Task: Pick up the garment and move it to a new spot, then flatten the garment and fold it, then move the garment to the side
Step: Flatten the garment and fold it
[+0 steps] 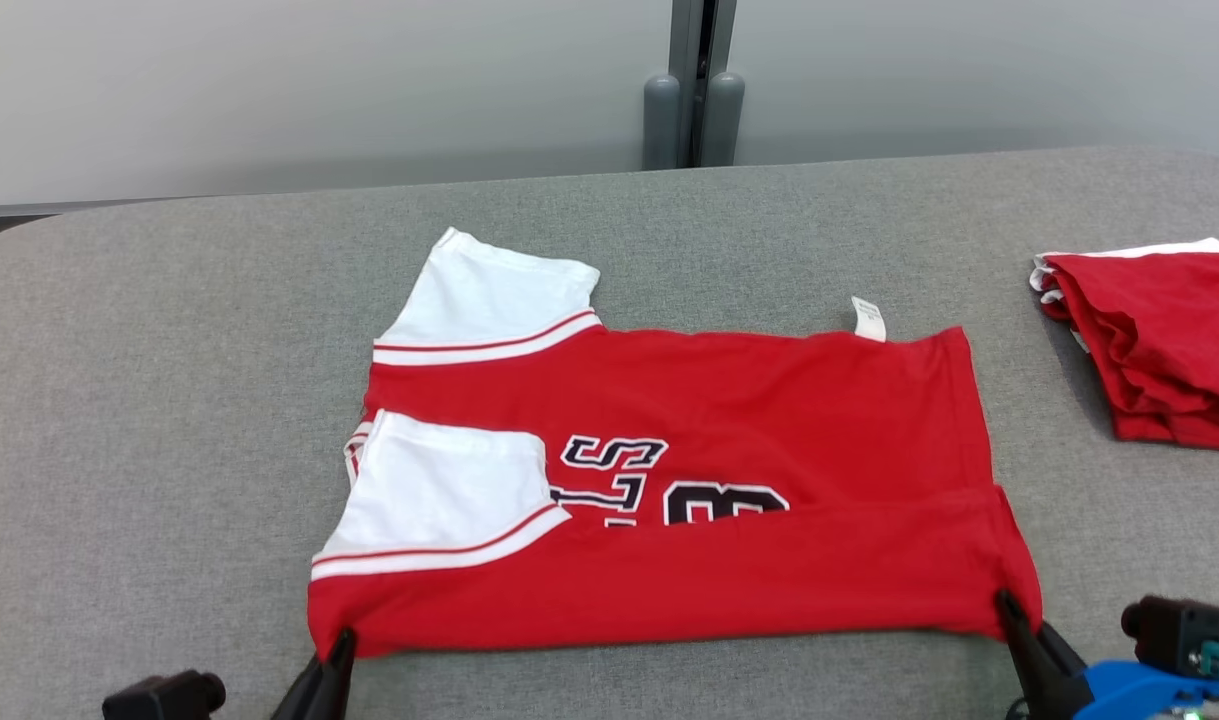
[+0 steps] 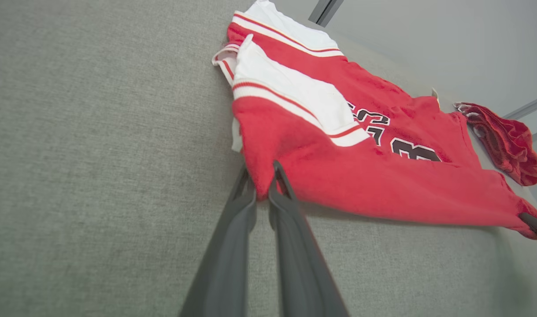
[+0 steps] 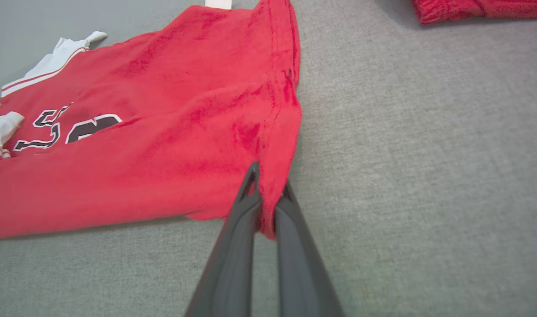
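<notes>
The garment (image 1: 729, 400) looks light and limp, likely to sag; left jaws and right jaws each pinch a corner of its fold along the surface (image 1: 149, 420) near edge; sound holds.

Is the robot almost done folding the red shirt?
About halfway. Done: the shirt lies flat on the table, near edge already folded over the print. In hand: left gripper and right gripper pinch its near corners. Left: finish folding, then move it aside.
</notes>
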`<state>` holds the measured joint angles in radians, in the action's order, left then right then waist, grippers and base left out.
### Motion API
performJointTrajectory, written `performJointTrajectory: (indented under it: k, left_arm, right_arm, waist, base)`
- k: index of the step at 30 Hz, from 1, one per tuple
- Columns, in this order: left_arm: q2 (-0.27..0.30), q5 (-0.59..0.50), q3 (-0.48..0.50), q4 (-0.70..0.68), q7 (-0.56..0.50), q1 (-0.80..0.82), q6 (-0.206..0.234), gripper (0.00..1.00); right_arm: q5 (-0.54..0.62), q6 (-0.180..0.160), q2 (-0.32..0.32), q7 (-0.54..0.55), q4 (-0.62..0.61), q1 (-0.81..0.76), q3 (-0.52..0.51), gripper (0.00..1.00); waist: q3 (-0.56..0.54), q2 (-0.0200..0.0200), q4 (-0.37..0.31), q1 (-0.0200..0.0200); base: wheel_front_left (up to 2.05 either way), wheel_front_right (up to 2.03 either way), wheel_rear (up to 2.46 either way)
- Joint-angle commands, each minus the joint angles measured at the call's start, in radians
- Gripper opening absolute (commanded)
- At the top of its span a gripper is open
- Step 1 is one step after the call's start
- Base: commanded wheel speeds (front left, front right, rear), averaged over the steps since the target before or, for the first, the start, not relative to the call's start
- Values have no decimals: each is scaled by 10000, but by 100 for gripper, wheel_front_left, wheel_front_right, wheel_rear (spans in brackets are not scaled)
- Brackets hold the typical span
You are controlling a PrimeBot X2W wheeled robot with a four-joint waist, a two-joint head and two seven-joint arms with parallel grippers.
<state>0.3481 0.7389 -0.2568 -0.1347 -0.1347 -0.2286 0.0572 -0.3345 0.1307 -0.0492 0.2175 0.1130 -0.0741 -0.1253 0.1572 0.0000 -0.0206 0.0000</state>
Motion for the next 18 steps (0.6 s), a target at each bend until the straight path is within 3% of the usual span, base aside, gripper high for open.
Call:
performJointTrajectory:
  k: [1, 5, 6, 7, 8, 9, 10, 11, 18]
  left_arm:
    - [-40, 158, 48, -35, 27, -163, 58, 0]
    - [-83, 400, 10, 148, -106, -473, 18, 0]
    - [-57, 432, -60, 213, -222, -508, -28, 0]
    - [-13, 437, -101, 274, -306, -510, -29, 0]
    - [42, 410, -131, 342, -371, -483, -27, 0]
    - [73, 373, -160, 392, -396, -439, -32, 2]
    - [71, 368, -156, 426, -395, -377, -43, 45]
    - [85, 411, -187, 416, -432, -309, -112, 100]
    - [556, 153, 35, -60, -563, 465, -195, 100]
  right_arm:
    - [-33, 1, -24, 71, -141, -292, -59, 0]
    - [-91, 1, -24, 55, -202, -575, -78, 0]
    - [-91, 1, -24, 29, -159, -573, -90, 9]
    - [-168, 1, -24, 15, -107, -559, -102, 37]
    - [-154, 1, -24, 24, -45, -556, -108, 96]
    - [-95, 1, -24, 44, -2, -555, -107, 100]
    - [-98, 1, -24, 32, 18, -546, -123, 100]
    - [-166, 1, -24, 14, 31, -540, -151, 100]
    - [86, 1, -24, 4, -539, -287, -423, 100]
  waist:
    - [-6, 0, 8, 0]
    - [-3, 0, -15, 0]
    - [-12, 0, -18, 0]
    - [-25, 0, -18, 0]
    - [-40, 0, -18, 0]
    - [-54, 0, -23, 0]
    - [-71, 0, -33, 0]
    - [-86, 0, -44, 0]
    - [-53, 0, -143, 0]
  base:
    - [0, 0, 0]
    - [0, 0, 0]
    - [0, 0, 0]
    - [0, 0, 0]
    - [0, 0, 0]
    - [0, 0, 0]
    - [0, 0, 0]
    - [0, 0, 0]
    - [0, 0, 0]
